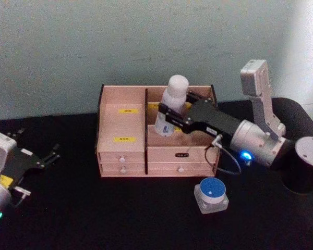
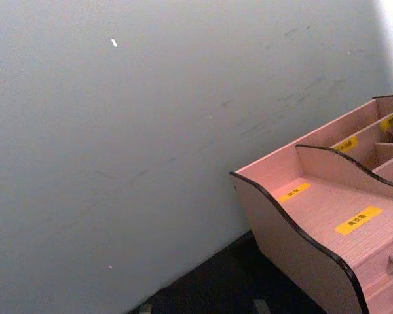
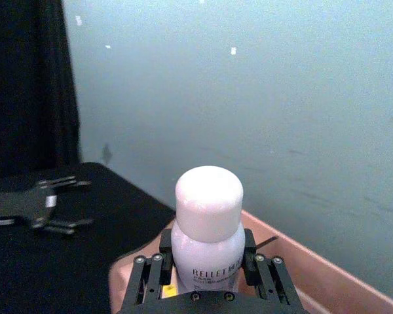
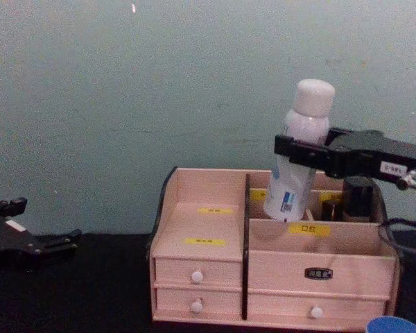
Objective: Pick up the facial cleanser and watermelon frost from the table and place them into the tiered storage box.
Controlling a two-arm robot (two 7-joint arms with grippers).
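- Lower left: left gripper (image 1: 36, 145) over the black table (image 1: 120, 219), claw spread wide and empty.
- Centre: pink tiered storage box (image 1: 126, 125).
- Right of centre: right gripper (image 1: 173, 115) clamped around the white facial cleanser (image 1: 176, 91), which tilts above the box's right half.
- Lower right: blue-lidded watermelon frost (image 1: 211, 192) on the table, just before the box.

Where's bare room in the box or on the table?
Free: left column of the tiered storage box, steps bare; table between it and left end effector. Crowded: right column, where right end effector holds the facial cleanser; blue-lidded jar in front.
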